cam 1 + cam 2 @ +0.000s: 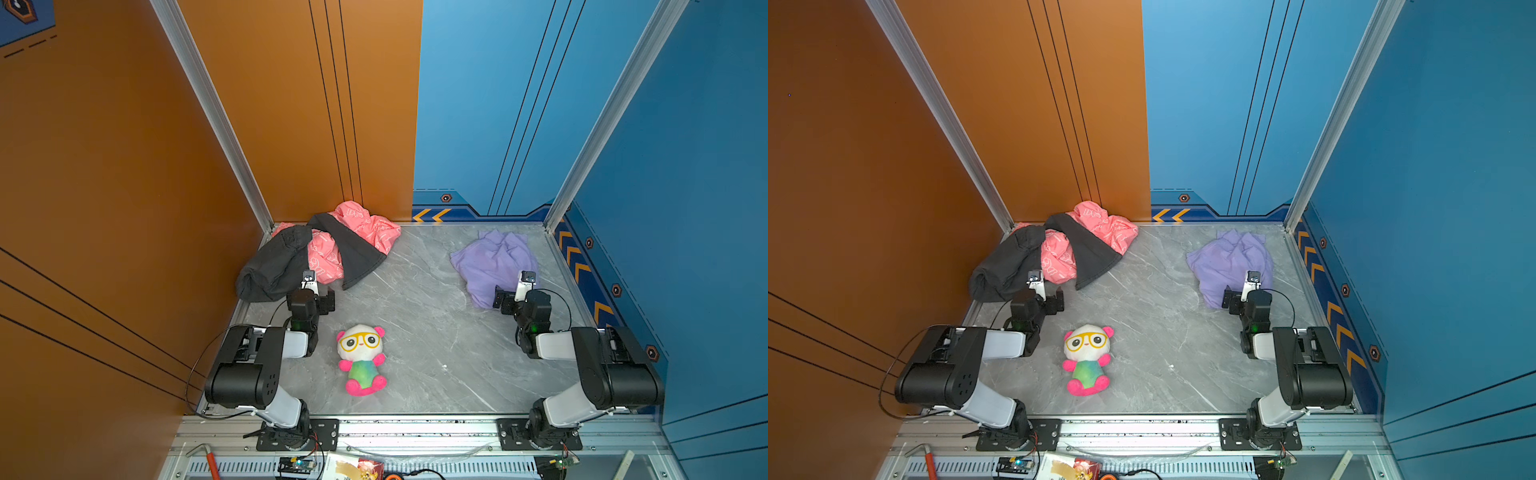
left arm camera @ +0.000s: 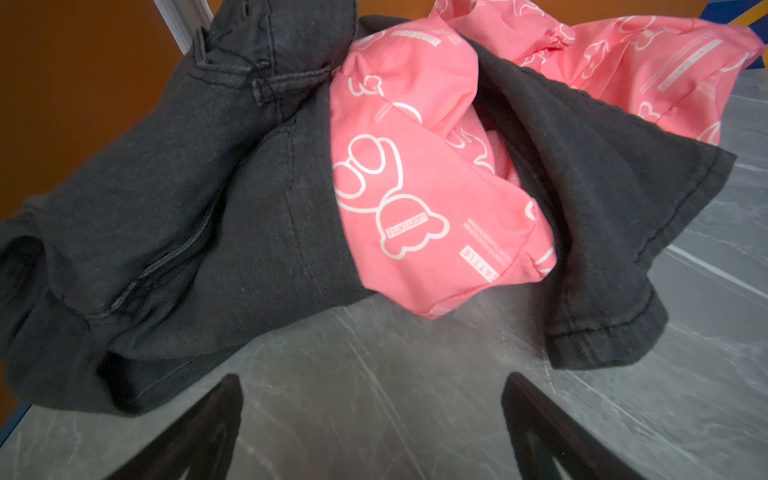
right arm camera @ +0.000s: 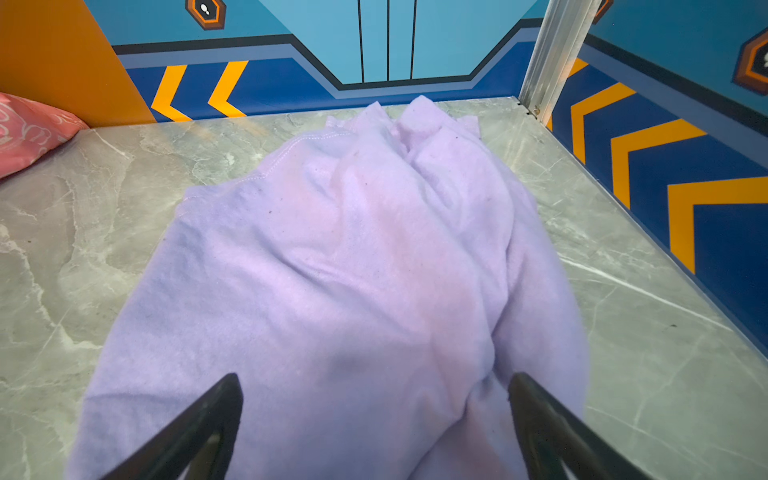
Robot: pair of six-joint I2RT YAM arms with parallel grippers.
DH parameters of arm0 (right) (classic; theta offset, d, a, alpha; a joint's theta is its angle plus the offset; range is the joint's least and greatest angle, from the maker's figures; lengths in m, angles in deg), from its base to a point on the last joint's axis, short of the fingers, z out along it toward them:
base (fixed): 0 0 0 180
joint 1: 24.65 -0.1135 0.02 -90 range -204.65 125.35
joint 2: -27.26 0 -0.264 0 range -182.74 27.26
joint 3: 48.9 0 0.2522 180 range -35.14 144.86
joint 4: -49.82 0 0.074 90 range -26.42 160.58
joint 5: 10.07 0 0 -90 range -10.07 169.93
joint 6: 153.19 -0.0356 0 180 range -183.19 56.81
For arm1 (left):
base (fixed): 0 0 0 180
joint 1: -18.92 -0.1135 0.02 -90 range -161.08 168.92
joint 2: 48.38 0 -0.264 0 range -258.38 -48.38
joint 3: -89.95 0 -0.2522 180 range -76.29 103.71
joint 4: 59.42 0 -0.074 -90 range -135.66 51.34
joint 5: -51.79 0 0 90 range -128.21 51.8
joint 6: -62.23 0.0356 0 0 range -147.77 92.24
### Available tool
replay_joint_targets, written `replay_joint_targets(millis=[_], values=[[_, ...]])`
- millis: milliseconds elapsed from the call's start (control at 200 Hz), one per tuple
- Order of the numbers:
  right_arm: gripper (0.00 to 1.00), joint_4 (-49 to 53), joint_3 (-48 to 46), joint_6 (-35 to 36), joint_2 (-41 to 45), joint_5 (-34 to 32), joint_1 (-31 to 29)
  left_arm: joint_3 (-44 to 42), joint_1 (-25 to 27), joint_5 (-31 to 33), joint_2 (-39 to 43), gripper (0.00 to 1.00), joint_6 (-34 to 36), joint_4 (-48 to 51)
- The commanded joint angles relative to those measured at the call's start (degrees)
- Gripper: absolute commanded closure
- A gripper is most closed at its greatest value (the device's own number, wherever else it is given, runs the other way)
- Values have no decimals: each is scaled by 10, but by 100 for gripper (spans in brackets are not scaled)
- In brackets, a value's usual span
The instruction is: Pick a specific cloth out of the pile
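- Plain lilac cloth [image 1: 492, 259]: soft and fleecy, rumpled into broad folds, with a stitched hem along one edge in the right wrist view.
- Set apart from the pile, right of the plush toy [image 1: 361, 359] and farther back, near the rear right corner.
- Long axis roughly front to back: broad bunched end at the rear, narrower tail toward the front.
- Right end effector [image 3: 374, 415] over that narrower tail, black tapering fingers spread wide, nothing clamped between them; contact with the fabric impossible to tell.
- Pile [image 1: 316, 249] behind and slightly left of the plush toy, against the rear wall.
- Black-grey garment [image 2: 187, 187] of washed, denim-like weave with seams, belt loops and a hemmed edge, wound around a smooth coral-pink cloth [image 2: 415, 166].
- White outline print on the coral-pink cloth, cartoon shapes and lettering: "LUCKY CATTLE" legible, smaller lines too fine to read.
- Left end effector [image 2: 372, 415] just short of the pile's front edge, behind and left of the plush toy, fingers fully apart and empty, bare tabletop [image 2: 374, 353] between them.
- Plush toy: white panda head, yellow glasses, pink ears and paws, green-blue belly, lying face up.
- Tabletop smooth, grey marble pattern with white veins.
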Motion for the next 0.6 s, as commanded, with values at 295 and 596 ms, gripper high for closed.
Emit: replay_joint_targets(millis=[295,596], values=[[0,-14,4,2,0,-24,-12,-7,4,-6,-3,2,-13,-34],[0,-10,6,0,-1,-15,-7,-7,4,-7,-3,2,-13,-34]])
